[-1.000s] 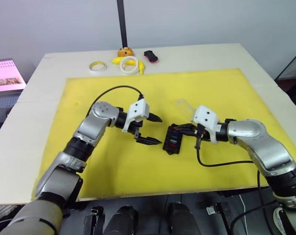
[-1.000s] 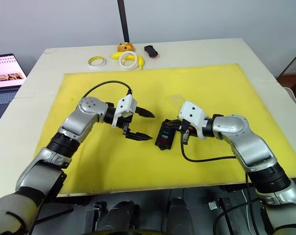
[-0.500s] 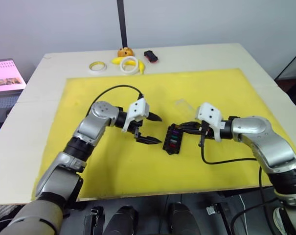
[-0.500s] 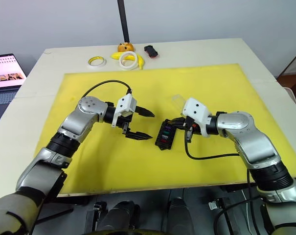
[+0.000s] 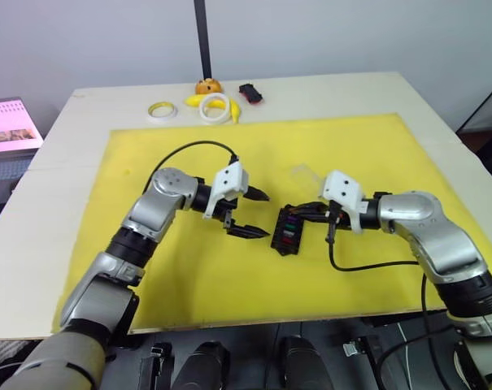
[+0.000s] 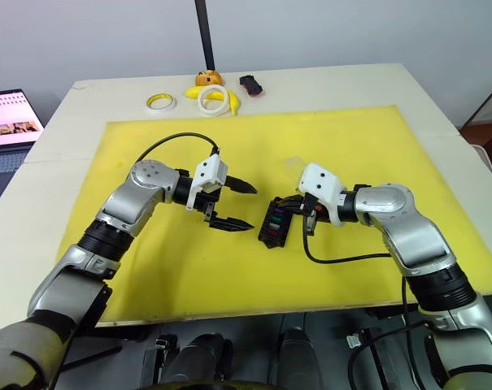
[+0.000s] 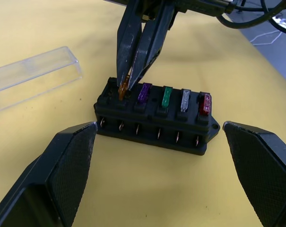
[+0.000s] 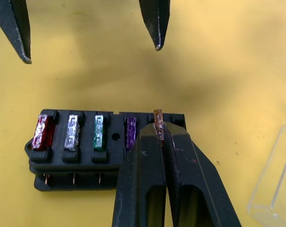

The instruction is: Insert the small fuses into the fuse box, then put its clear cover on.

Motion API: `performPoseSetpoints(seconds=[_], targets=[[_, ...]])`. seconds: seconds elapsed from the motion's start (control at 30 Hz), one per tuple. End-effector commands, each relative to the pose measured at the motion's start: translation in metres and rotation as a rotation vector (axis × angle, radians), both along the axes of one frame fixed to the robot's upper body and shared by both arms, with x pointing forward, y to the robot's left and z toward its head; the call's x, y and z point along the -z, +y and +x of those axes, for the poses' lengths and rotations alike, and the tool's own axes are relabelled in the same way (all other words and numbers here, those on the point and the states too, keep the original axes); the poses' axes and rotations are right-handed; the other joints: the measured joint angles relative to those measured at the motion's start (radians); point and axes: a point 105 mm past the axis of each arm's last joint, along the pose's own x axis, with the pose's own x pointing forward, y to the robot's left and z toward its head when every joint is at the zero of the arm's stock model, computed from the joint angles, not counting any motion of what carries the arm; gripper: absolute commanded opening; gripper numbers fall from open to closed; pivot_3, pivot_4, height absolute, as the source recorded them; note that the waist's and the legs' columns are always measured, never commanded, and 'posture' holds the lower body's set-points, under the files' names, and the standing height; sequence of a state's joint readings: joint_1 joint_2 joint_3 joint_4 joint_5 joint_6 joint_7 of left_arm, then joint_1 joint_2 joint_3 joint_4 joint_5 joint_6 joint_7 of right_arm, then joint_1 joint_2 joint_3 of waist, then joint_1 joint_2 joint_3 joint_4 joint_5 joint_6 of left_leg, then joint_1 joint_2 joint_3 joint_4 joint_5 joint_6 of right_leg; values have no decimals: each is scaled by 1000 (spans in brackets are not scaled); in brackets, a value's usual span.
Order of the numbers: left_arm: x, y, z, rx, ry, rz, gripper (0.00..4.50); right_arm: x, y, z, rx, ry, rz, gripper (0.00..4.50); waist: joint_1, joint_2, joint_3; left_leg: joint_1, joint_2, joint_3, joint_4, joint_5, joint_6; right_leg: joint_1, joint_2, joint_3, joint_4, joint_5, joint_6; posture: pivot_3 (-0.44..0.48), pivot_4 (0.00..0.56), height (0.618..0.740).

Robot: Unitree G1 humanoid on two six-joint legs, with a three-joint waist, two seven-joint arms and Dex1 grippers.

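- The right pincer is clamped on an orange fuse at the second slot from the end of the fuse box, mid yellow mat.
- The left pincer gapes wide, empty, just beside.
- The fuse looks tiny, stiff, light: pinch its top edge.
- The clear cover lies nearby, likely slippery.
- No writing is legible.

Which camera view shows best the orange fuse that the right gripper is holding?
The right wrist view: the orange fuse stands pinched in the right gripper at the fuse box's second slot from the end. The left wrist view shows it partly behind the fingers. In the eye views it is too small to tell.
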State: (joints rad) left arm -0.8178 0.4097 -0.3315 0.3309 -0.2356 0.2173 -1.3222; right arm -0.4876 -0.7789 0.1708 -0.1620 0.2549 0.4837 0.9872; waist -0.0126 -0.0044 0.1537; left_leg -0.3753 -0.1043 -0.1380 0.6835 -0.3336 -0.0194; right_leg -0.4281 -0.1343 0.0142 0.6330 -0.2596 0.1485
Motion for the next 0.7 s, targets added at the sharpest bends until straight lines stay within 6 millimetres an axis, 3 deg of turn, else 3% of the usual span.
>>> performPoseSetpoints(seconds=[0.03, 0.7], targets=[[-12, -2, 0, 6, -46, -23, 4495, -10, 4, 1, -18, -42, 2, 0, 0, 0, 0, 0, 0, 0, 0, 0, 0, 0, 0, 0, 0, 0, 0, 0, 150, 740], [-13, -5, 1, 8, -59, -27, 4495, -5, 1, -3, -47, -30, -58, 0, 0, 0, 0, 0, 0, 0, 0, 0, 0, 0, 0, 0, 0, 0, 0, 0, 150, 740]])
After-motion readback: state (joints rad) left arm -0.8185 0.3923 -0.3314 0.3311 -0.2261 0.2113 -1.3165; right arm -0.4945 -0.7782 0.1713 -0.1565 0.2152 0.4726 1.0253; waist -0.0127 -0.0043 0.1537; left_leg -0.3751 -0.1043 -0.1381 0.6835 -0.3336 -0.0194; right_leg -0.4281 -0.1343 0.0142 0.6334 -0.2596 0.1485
